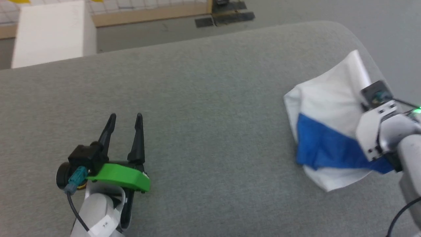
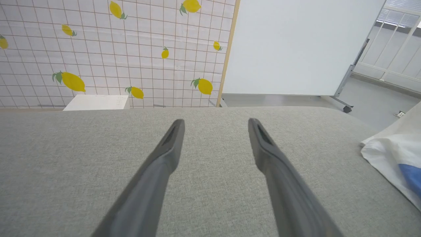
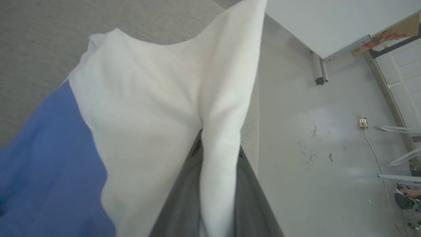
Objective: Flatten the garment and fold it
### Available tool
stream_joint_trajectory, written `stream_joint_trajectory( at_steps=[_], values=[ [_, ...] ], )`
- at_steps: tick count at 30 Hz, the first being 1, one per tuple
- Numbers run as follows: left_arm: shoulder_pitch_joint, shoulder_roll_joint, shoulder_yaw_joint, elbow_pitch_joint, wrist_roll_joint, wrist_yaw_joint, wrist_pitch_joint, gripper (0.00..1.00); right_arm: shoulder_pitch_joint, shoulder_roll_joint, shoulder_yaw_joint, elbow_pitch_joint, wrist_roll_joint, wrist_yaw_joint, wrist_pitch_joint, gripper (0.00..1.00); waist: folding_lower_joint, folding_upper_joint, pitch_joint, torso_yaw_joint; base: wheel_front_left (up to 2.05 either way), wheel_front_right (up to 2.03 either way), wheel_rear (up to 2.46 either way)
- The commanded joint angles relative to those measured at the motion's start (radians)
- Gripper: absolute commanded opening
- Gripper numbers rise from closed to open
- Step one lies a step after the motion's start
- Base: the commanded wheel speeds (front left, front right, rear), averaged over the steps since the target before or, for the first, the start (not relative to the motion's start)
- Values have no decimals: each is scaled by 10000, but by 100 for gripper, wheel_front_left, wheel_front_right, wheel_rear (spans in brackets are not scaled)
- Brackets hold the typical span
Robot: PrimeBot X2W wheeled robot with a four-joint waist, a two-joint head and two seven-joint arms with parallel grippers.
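The shirt (image 1: 329, 102) was soft matt cloth, white with a blue band, loosely creased. The tabletop (image 1: 204, 131) wore a grey, felt-like woven cover, matt and finely rough. The left claw (image 1: 125, 118) had matt dark plastic fingers (image 1: 137, 138) and a smooth green plastic bracket (image 1: 121, 176). The floor (image 3: 312, 138) looked smooth, grey, faintly glossy and scuffed.

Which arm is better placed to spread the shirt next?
Probably right. The right gripper is shut on a white fold of the garment; the left gripper sits open over bare grey surface, apart from it.
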Motion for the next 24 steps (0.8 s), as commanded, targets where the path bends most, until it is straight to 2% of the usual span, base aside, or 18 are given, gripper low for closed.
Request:
stream_joint_trajectory(
  at_steps=[1, 6, 12, 18, 24],
  values=[
    [-255, 137, -17, -41, 68, -51, -36, 100, -309, -33, -249, 162, -127, -17, -219, 0, 0, -1, 849, -708, 0, 0, 0],
    [-620, 351, -168, -135, 135, -55, 73, 100, -947, -64, -1413, 975, -673, -17, -955, 0, 0, -1, 1450, -748, 0, 0, 0],
    [-939, 600, -280, -285, 163, -58, 232, 100, -1500, 96, -2983, 1824, -1439, -17, -1705, 0, 0, -1, 2139, -438, 0, 0, 0],
    [-1048, 704, -367, -340, 148, -51, 282, 100, -1881, 377, -3615, 2547, -1977, -17, -2344, 0, 0, -1, 2411, -68, 0, 0, 0],
    [-1062, 662, -512, -201, 92, -45, 244, 100, -2061, 189, -3839, 3242, -2344, -17, -3010, 0, 0, -1, 2223, 272, 0, 0, 0]
  ],
)
